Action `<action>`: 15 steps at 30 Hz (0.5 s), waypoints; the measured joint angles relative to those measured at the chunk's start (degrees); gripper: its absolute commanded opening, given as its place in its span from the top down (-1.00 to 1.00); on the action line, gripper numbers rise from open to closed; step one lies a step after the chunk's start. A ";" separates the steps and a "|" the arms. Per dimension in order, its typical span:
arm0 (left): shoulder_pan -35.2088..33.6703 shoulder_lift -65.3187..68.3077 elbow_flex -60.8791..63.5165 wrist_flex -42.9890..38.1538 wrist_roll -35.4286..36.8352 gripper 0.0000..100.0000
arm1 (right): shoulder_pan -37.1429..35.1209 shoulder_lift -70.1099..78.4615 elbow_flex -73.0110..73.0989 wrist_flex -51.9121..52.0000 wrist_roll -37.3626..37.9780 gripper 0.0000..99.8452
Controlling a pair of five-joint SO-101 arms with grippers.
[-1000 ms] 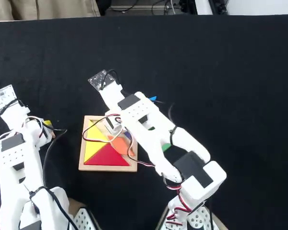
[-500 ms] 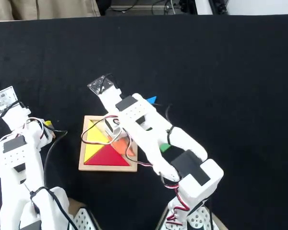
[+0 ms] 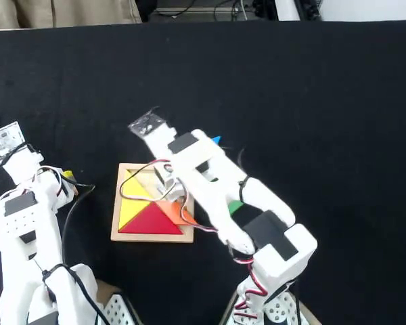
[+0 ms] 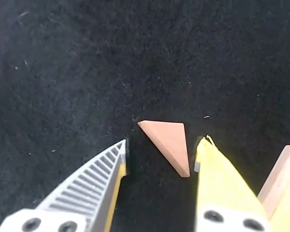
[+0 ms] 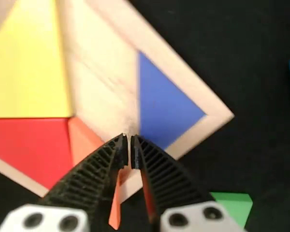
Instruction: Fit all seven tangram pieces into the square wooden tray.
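Orange piece (image 3: 181,214) now beside red triangle (image 3: 151,221)

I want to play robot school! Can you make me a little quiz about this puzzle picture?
1. True or false: the green piece is inside the tray.
2. Pick one: the triangle between the left arm's open jaws lies on A) the black cloth, B) the tray, C) the red piece.
3. Fill in: the right arm's shut jaws hang over the ___.
Key: 1 false, the green piece lies on the cloth outside the tray. 2 A. 3 tray.
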 measured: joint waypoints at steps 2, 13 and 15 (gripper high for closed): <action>0.00 0.00 0.00 0.00 0.00 0.52 | 0.18 -0.18 0.00 0.00 0.09 0.98; 0.00 0.00 0.00 0.00 0.00 0.52 | -6.42 -16.44 11.69 -3.96 4.48 0.98; 0.00 0.00 0.00 0.00 0.00 0.52 | -7.03 -16.44 11.87 -4.48 4.66 0.98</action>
